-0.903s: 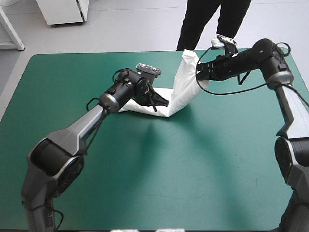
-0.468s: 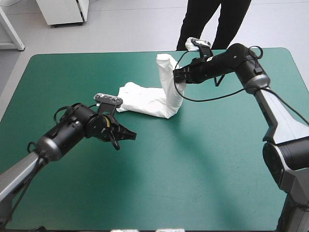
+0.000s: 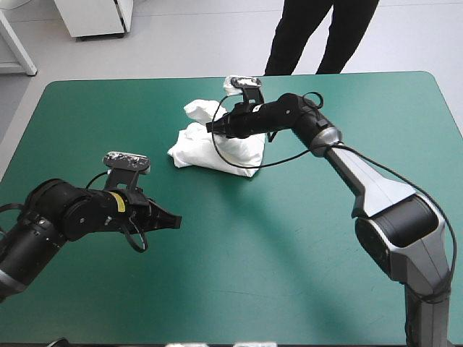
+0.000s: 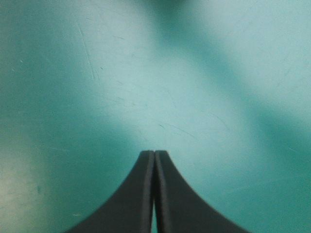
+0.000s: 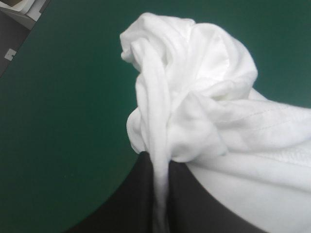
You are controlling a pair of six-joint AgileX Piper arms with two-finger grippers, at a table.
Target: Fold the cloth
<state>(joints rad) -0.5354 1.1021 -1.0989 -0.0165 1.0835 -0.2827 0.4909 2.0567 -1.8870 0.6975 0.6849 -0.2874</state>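
You are watching a fold come over. The T-shirt (image 3: 217,148) is lying as a lumpy white bundle on the teal-green cover (image 3: 304,275), with far more bare cover showing on the robot's side of it than beyond it.

Just before, your right gripper (image 3: 212,129) was holding one end of the T-shirt raised high, to the right of the part lying flat. Now it is over the T-shirt, still well above the table, having carried that end across onto the rest. Its black fingers are all but closed, with a twisted strand of the T-shirt running between them, so it is not yet letting go.

Your left gripper (image 4: 154,154), which earlier was pressing on the T-shirt, is now hanging well apart from it, toward the robot and to the left. Its fingers are pressing together on nothing, with only bare cover under them.

By my reading, the T-shirt is getting doubled, but the carried end is heaping in loose folds instead of settling flat. You are probably heading for a release next. The pinched strand may be dragging the top layer askew as the right gripper draws off.
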